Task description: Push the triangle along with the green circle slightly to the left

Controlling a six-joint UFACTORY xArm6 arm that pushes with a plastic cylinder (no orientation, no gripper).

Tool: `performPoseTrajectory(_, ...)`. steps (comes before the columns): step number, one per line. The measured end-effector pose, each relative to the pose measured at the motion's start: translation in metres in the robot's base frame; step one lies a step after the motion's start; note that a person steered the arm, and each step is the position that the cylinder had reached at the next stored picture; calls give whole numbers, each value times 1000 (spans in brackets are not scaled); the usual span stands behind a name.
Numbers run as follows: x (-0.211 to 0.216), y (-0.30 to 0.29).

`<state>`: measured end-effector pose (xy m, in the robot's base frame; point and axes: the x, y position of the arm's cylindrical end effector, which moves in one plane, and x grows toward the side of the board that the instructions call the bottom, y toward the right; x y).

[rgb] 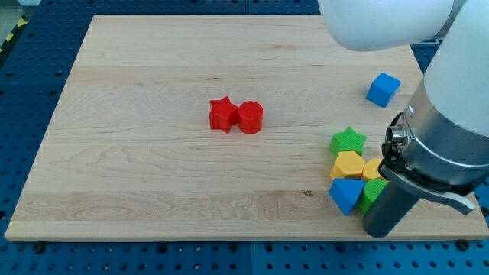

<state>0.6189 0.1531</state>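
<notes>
The blue triangle (347, 195) touched the green circle (372, 194) at the desk's (153, 168) right; my tip was visible, claw in view.

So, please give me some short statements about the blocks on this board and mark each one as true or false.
1. The red star touches the red cylinder. True.
2. The blue cube sits inside the cluster at the view's lower right. False: it stands alone, above the cluster.
3. The green star is directly above the yellow block. True.
4. The blue triangle lies at the view's top left. False: it is at the bottom of the cluster, beside a green block that the arm partly hides.
5. My tip is plainly visible. True.
</notes>
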Motion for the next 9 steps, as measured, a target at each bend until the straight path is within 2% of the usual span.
performPoseTrajectory(3, -14, 45)
performPoseTrajectory(5, -15, -17)
performPoseTrajectory(7, -15, -35)
performPoseTrajectory(9, -42, -63)
